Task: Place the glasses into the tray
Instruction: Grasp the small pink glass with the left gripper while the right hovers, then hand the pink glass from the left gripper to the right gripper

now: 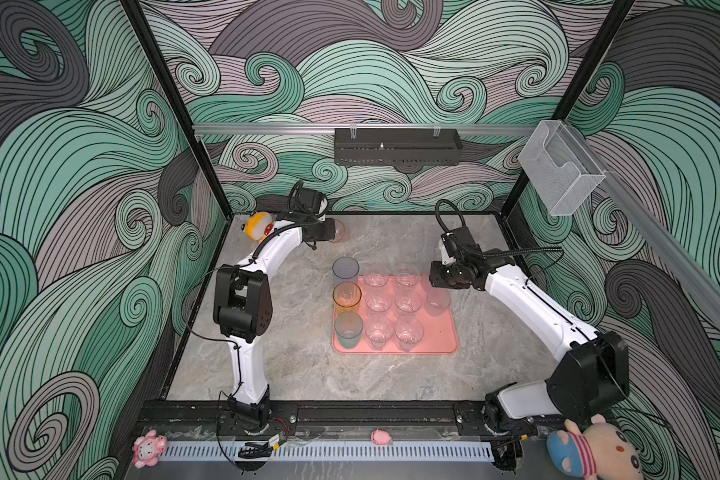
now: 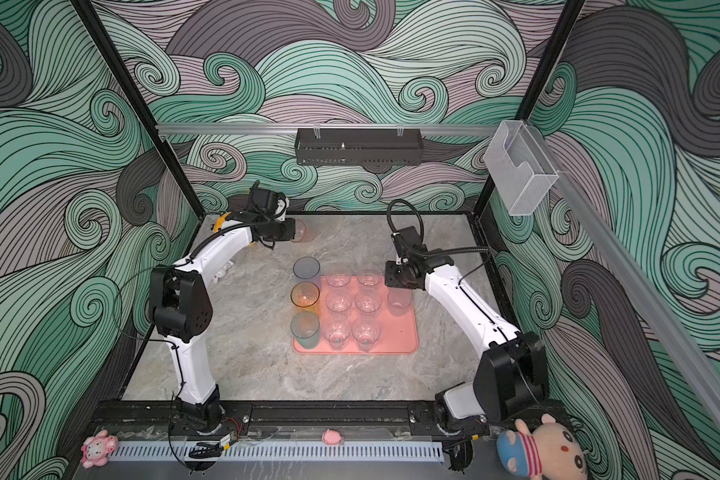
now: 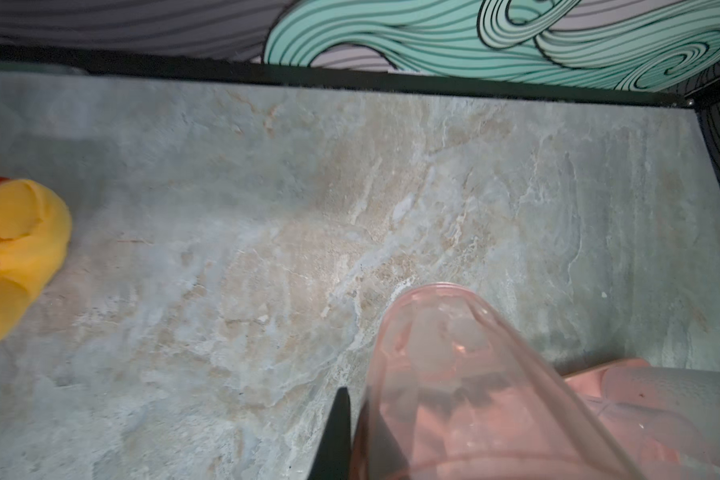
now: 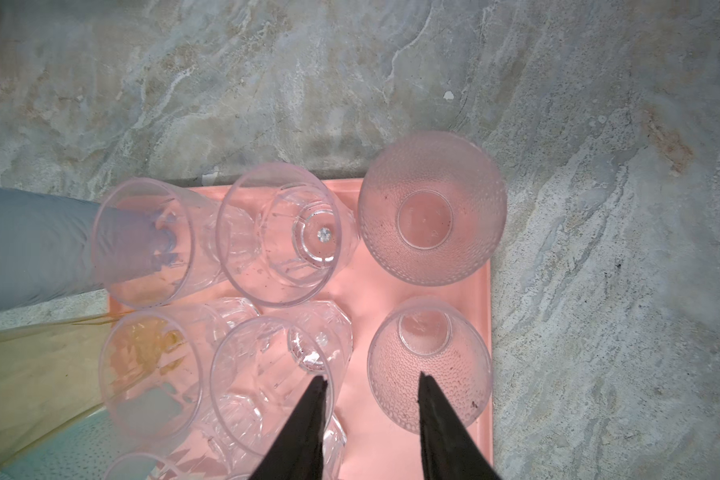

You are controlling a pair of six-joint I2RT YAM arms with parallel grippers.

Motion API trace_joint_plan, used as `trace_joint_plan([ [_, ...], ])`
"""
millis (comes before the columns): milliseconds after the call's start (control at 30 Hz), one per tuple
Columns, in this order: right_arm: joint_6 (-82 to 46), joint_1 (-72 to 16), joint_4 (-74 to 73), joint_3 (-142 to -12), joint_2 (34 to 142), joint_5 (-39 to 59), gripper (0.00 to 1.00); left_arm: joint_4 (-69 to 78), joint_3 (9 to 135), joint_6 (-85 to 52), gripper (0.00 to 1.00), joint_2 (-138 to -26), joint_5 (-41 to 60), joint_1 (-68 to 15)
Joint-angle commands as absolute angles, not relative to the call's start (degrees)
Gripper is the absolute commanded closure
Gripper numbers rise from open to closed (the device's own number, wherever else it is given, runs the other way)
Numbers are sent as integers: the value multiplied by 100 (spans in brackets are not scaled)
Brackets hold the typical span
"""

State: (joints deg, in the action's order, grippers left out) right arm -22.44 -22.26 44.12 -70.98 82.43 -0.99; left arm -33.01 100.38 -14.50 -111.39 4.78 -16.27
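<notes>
Biggest thing first: the salmon-pink tray (image 1: pixel 438 333) sits mid-table. It's nearly full of glasses: three tall tinted ones down its left side, clear faceted tumblers (image 1: pixel 408 301) in the middle, dotted ones on the right. Its near right corner is bare.

The one stray is the pink tumbler (image 3: pixel 474 374), way at the back of the table and well apart from the tray. The left gripper (image 1: pixel 331 232) is clamped on its wall near the mouth, one finger inside and one out, with the base pointing away from the wrist. It's off the table.

From there the tray lies nearer the front and off to the right, so it's the left arm's job.

The right gripper (image 4: pixel 371 415) hangs over the tray's right side, jaws apart and empty.

No readable labels anywhere.
</notes>
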Motion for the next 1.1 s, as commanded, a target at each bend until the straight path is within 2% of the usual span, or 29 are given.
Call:
trace_joint_plan([
  [0, -2472, -2425, 4521, -7553, 8103, -57, 62, -3310, 10215, -1365, 100, -10557, -97, -1970],
  [200, -2870, -3002, 4519, -8495, 8270, -14, 60, -2756, 9722, -977, 100, -9794, -805, -2907],
  [367, -3063, -3313, 4523, -9116, 8389, -110, 54, -2736, 9546, -1134, 100, -9540, -776, -3405],
  [700, -3025, -3954, 4644, -9629, 8727, -412, 47, -2716, 9302, -1406, 100, -9389, -563, -3761],
  [867, -3029, -3997, 4567, -9645, 8911, -602, 48, -2658, 9158, -1483, 100, -9314, -542, -3856],
  [1067, -3025, -4035, 4561, -9628, 9221, -1327, 50, -2349, 8705, -2009, 100, -9046, -795, -4112],
])
